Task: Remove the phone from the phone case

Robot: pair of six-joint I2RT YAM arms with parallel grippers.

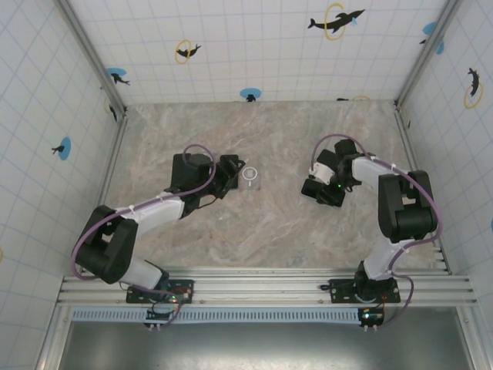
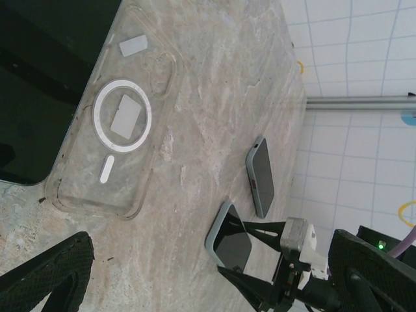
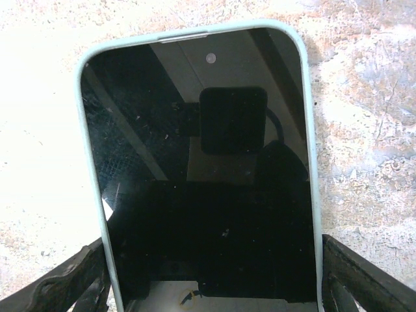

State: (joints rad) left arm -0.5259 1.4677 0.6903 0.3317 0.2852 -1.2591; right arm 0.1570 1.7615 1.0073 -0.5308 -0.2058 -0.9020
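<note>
Right of centre on the desk [image 1: 269, 231], the right gripper [image 3: 211, 253] straddles the phone [image 3: 208, 182] in its teal phone case [image 3: 312, 162]; we cannot tell whether its jaws pinch yet. The left gripper [image 1: 233, 176] keeps its jaws spread. Squeezing the rim could, we judge, clamp the phone in.

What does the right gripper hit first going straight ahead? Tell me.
The phone in its mint case, lying between the right gripper's fingers; whether they touch it is unclear.

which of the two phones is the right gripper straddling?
The mint-rimmed phone, screen up, between the fingers of the right gripper. The grey phone lies beside it, outside them.
</note>
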